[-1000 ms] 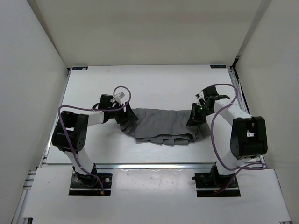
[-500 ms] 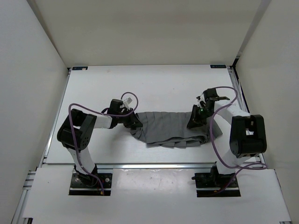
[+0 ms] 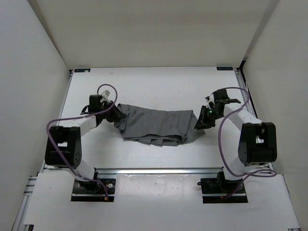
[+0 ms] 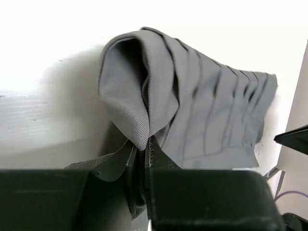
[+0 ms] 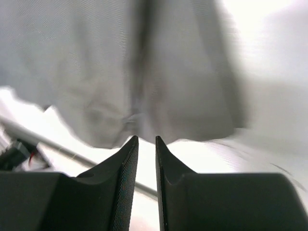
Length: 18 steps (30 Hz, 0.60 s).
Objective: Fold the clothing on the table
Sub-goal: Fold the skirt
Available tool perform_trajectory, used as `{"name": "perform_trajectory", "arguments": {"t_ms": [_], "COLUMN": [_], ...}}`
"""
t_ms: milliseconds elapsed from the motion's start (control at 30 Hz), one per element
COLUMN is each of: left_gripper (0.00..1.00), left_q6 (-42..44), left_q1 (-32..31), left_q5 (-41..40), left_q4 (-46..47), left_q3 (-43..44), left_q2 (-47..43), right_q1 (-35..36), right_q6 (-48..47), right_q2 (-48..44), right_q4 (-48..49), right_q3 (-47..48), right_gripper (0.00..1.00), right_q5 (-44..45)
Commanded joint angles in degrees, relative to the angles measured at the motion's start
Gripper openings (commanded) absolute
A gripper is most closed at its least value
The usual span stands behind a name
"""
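The dark grey clothing (image 3: 156,124) lies crumpled in a wide band across the middle of the white table (image 3: 159,86). My left gripper (image 3: 117,117) is at its left end, shut on a raised fold of the clothing (image 4: 192,96); in the left wrist view the fabric is pinched between the left gripper (image 4: 144,147) jaws. My right gripper (image 3: 201,122) sits at the garment's right edge. In the right wrist view the right gripper (image 5: 146,139) stands narrowly open with bare table in the gap. The blurred clothing (image 5: 144,72) lies just past the tips.
White side walls enclose the table on the left, right and back. A metal rail (image 3: 159,170) runs along the near edge, with both arm bases on its near side. Black corner marks (image 3: 82,70) sit at the far corners. Purple cables loop over each arm.
The left gripper closed on the garment's left end, then swung left, pulling the clothing leftward and stretching it. The garment's right edge has slid left to the right gripper.
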Motion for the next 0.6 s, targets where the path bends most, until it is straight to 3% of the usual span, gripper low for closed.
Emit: {"name": "perform_trajectory", "arguments": {"t_ms": [0, 267, 567], "left_gripper": [0.0, 0.0, 0.0], "left_q6": [1.3, 1.0, 0.0], "left_q1": [-1.0, -3.3, -1.7], "left_q5": [1.3, 2.1, 3.2], "left_q4": [-3.1, -4.3, -3.4], "left_q3": [1.2, 2.1, 2.4], "left_q2": [-2.9, -4.8, -5.8], "right_q1": [5.6, 18.0, 21.2], "right_q6": [-0.2, 2.5, 3.8], "right_q2": [2.4, 16.5, 25.0], "right_q4": [3.8, 9.1, 9.0], "right_q3": [6.3, 19.3, 23.4], "right_gripper": [0.26, 0.24, 0.2], "right_q5": [-8.1, -15.0, -21.7]}}
